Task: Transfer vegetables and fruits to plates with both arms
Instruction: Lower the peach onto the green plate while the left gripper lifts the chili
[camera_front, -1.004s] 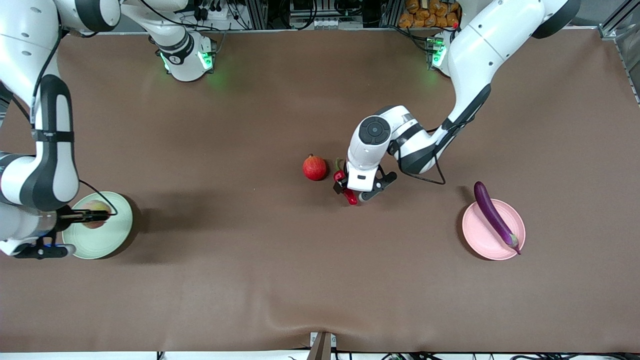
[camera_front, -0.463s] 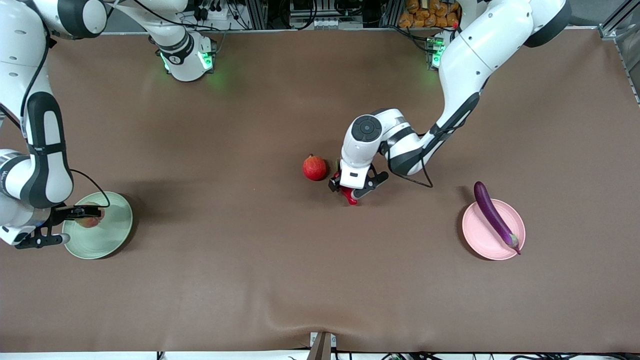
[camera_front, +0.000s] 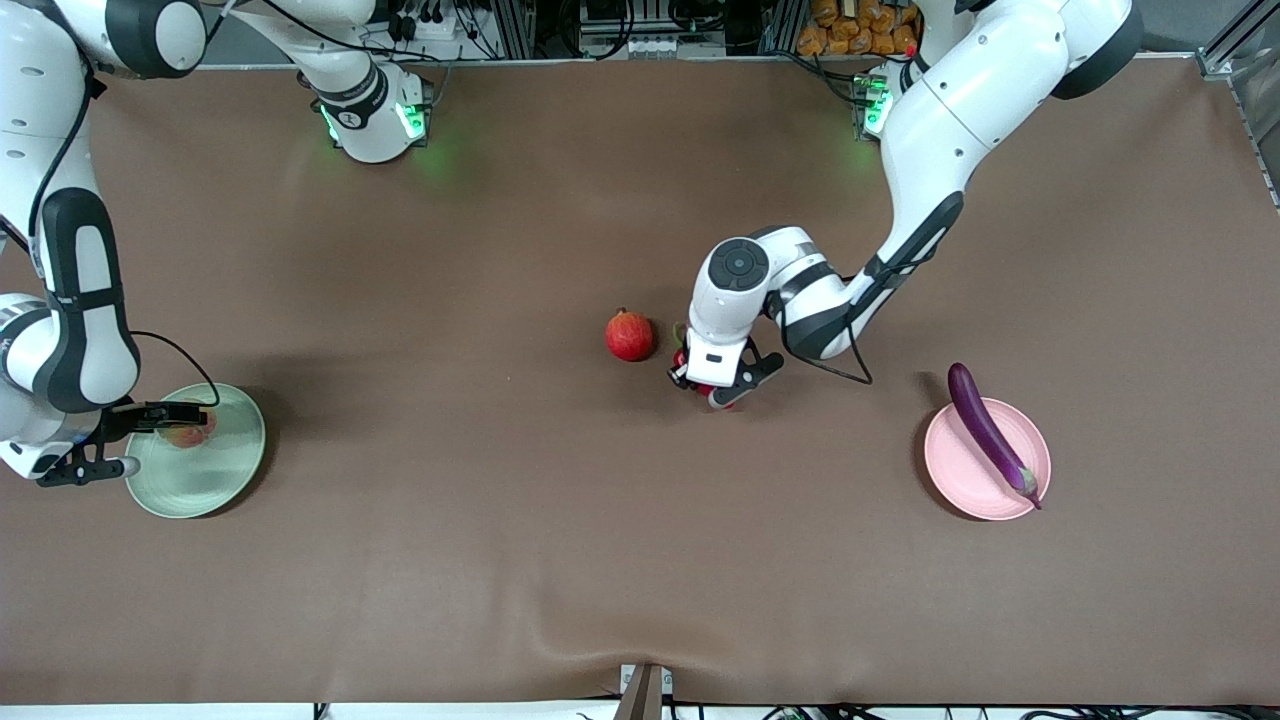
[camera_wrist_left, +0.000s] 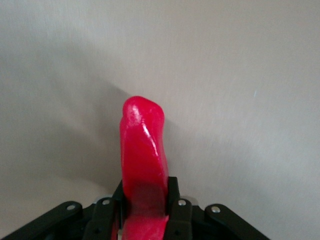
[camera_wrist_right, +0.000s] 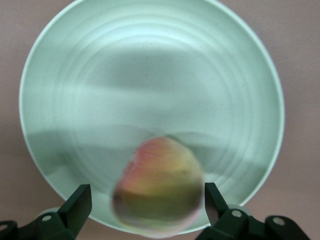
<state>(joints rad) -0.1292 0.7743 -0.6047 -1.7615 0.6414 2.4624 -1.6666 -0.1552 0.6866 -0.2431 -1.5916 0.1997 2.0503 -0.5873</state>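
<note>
My left gripper (camera_front: 708, 385) is down at the table's middle, shut on the red chili pepper (camera_front: 720, 401). In the left wrist view the pepper (camera_wrist_left: 144, 145) sticks out from between the black fingers of that gripper (camera_wrist_left: 145, 200). The round red apple (camera_front: 630, 336) lies beside it, toward the right arm's end. My right gripper (camera_front: 192, 415) hangs open over the pale green plate (camera_front: 215, 470). The peach (camera_wrist_right: 159, 186) sits on the green plate (camera_wrist_right: 150, 75) between the spread fingers of the right gripper (camera_wrist_right: 146, 200), touching neither. The purple eggplant (camera_front: 990, 432) lies across the pink plate (camera_front: 960, 480).
Brown cloth covers the whole table (camera_front: 500, 560). The left arm's elbow and cable (camera_front: 830, 330) hang over the table between the chili and the pink plate. Both arm bases (camera_front: 375, 120) stand along the edge farthest from the front camera.
The left gripper closed on the chili pepper. The right gripper opened and let go of the peach, which now rests on the green plate; the right arm drew slightly outward.
</note>
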